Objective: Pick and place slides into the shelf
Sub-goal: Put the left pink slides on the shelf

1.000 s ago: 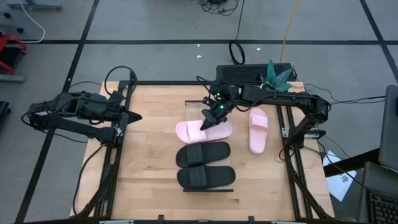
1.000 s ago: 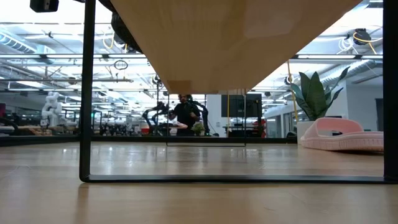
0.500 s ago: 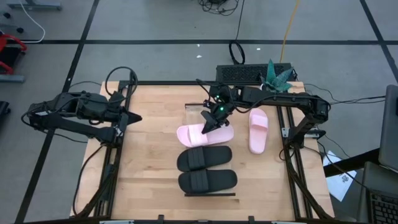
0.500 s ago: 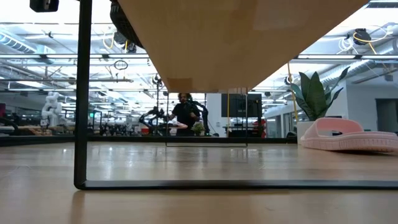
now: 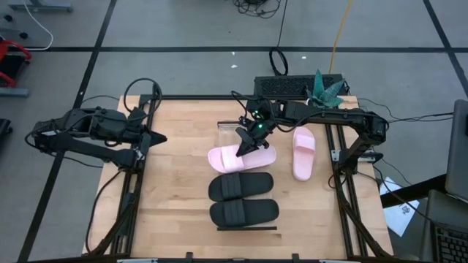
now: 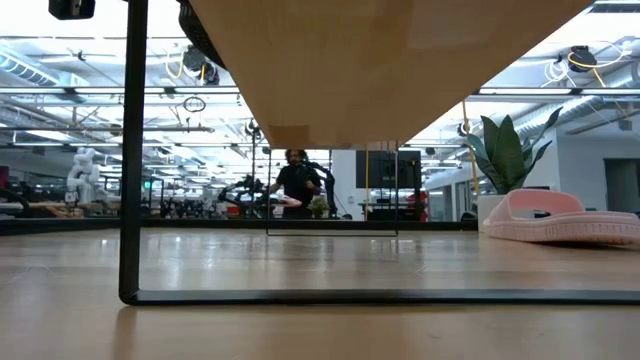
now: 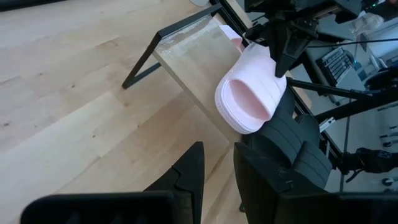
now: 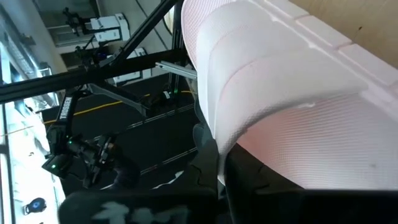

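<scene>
Right fingers (image 5: 247,143) apparently on pink slide (image 5: 228,158)

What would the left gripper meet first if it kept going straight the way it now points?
Probably the pink slide held by the right gripper over the shelf. The left gripper points across bare tabletop toward it, though depth is hard to judge.

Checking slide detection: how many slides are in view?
4. Pink slide on the shelf, gripped by the right hand; two black slides beside it on the shelf; another pink slide on the table, right side.
</scene>
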Robot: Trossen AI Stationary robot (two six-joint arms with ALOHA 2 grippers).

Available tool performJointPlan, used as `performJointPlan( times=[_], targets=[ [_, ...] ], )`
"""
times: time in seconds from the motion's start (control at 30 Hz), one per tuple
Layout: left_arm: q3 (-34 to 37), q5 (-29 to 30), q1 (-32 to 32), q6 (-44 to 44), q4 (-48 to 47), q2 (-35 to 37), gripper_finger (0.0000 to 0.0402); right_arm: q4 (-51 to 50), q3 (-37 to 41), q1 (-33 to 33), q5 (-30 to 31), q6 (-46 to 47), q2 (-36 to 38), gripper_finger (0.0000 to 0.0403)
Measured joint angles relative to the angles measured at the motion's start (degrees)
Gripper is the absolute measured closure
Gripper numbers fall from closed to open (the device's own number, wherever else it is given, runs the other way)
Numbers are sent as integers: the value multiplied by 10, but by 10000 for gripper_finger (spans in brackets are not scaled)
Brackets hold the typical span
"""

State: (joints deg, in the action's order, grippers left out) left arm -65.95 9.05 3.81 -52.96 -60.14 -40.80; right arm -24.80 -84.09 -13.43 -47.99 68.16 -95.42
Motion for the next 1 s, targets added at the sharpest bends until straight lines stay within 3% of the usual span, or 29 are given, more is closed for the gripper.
performJointPlan(
  times=[0.73, 1.0],
  targets=[
    [0, 1, 0, 8, 0, 0, 319, 1, 0, 0, 13, 62, 0, 403],
    [0, 1, 0, 23, 0, 0, 319, 1, 0, 1, 52, 49, 1, 403]
  ],
)
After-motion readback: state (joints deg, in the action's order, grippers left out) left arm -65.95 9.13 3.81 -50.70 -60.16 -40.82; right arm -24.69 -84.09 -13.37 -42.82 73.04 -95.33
